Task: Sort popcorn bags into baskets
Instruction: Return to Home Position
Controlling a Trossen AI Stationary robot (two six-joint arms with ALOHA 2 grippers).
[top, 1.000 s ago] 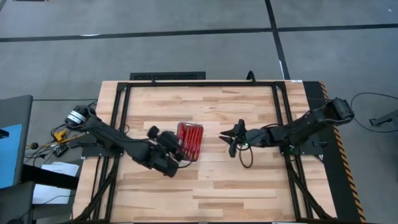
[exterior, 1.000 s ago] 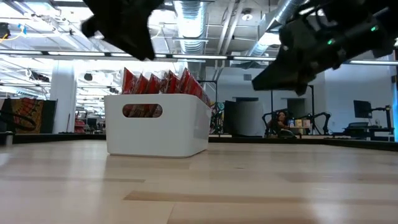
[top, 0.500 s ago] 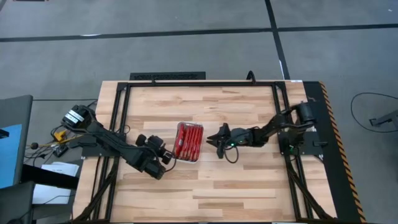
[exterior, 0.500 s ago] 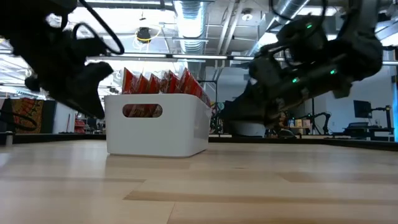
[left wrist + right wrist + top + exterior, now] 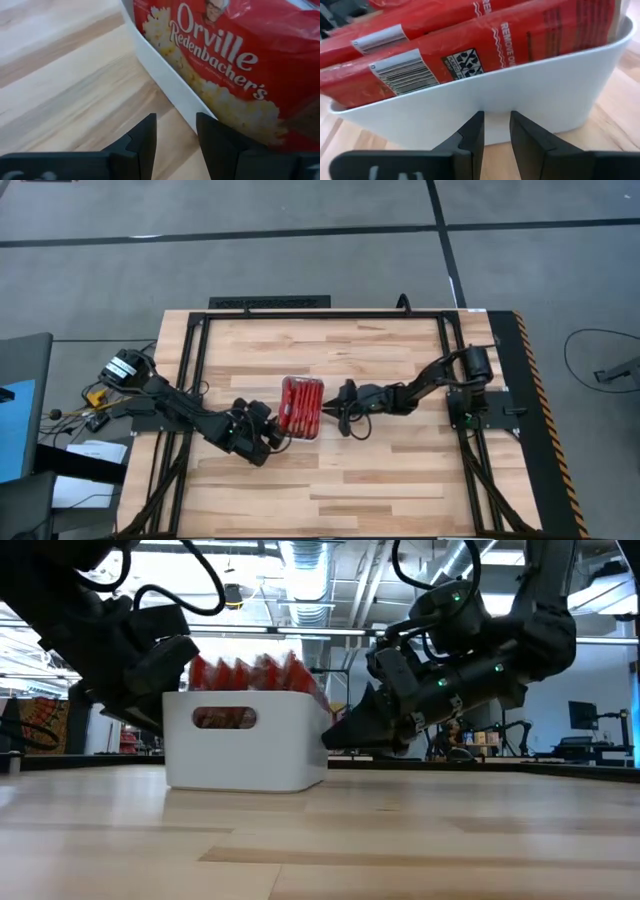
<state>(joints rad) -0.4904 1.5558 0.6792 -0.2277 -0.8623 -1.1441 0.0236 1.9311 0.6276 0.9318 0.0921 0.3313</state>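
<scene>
A white basket (image 5: 245,755) stands on its base in the middle of the table. It is packed with red popcorn bags (image 5: 303,408) standing on edge, their tops above the rim (image 5: 245,673). My right gripper (image 5: 333,410) is at the basket's right wall (image 5: 530,95), open by a narrow gap with nothing between its fingers. My left gripper (image 5: 277,436) sits low at the basket's near left corner, also open and empty. It points at the basket's white wall (image 5: 165,82) and the front bag (image 5: 225,60). My right gripper has both fingertips (image 5: 477,120) against the outer face of the basket's right wall (image 5: 495,102), below the rim. It comes from the table's right, slanting a little downward. The basket stands flat on the table. My left gripper is close to the basket's wall; whether it touches I cannot tell.
A black metal frame (image 5: 200,360) runs along the table's left, far and right sides. Bare wood lies on the near half of the table (image 5: 330,490) and behind the basket. In the low view the room shows beyond the table.
Both grippers have come down beside the basket. My right gripper has moved toward the table's left until it meets the basket's right wall. My left gripper has sunk from above the basket's near left side to the height of the basket's wall. The basket has slid a little toward the table's left.
</scene>
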